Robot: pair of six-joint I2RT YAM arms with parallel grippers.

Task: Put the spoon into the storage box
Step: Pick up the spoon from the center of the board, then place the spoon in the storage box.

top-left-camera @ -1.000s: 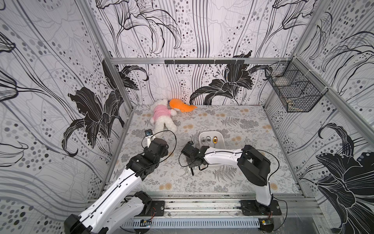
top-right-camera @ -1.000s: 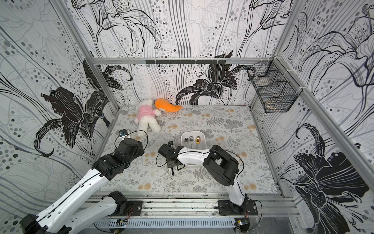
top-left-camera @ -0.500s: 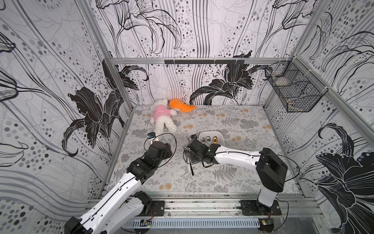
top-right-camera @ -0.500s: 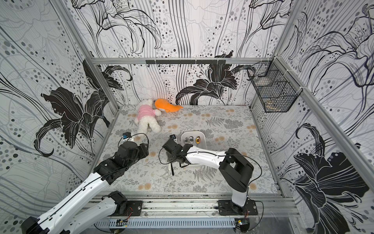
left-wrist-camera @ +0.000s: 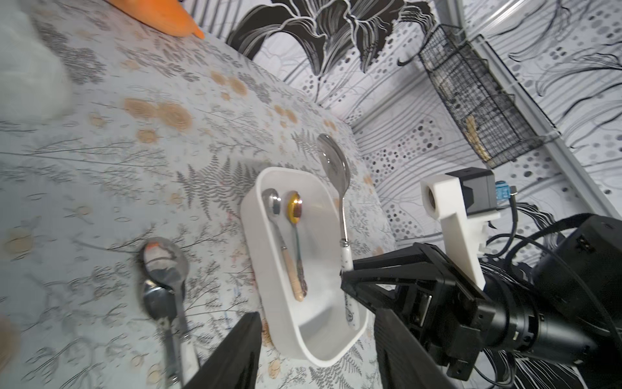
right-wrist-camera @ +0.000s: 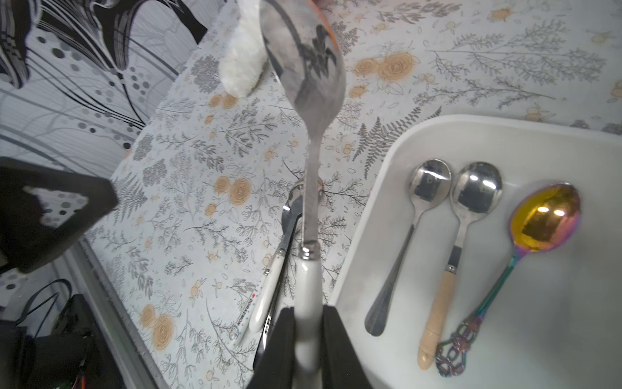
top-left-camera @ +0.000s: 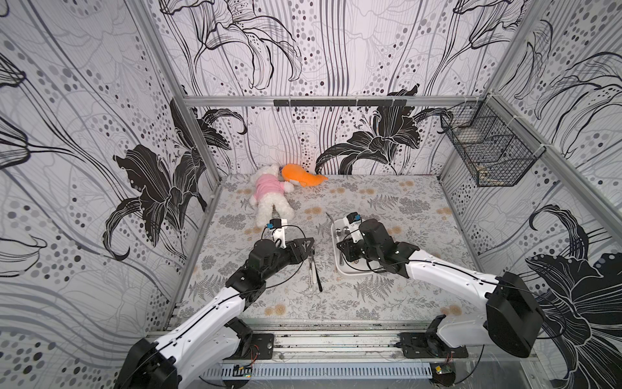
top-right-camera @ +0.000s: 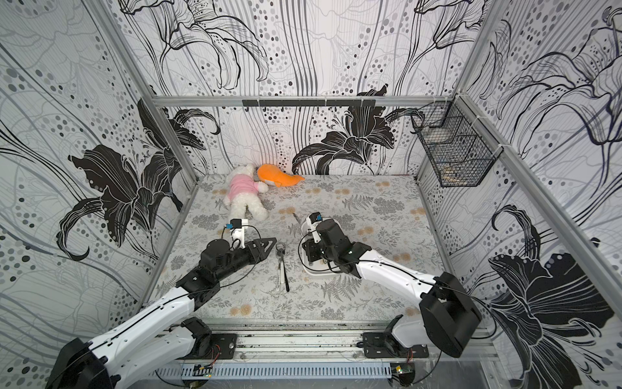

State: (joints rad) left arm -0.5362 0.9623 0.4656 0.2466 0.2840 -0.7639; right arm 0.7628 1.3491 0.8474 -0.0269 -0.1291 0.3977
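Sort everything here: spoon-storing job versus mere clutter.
Job: white-handled steel spoon in the right gripper; shallow white plastic storage box; three pieces of cutlery lying loose.
Lying about: white plush bear in pink shirt; orange plush toy; black wire-mesh basket.

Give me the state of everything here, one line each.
storage box: upright on table, three spoons inside.
right gripper: shut on held spoon's white handle.
held spoon: lifted, not yet in the box.
left gripper: open, empty.
three loose pieces of cutlery: lying together on table.
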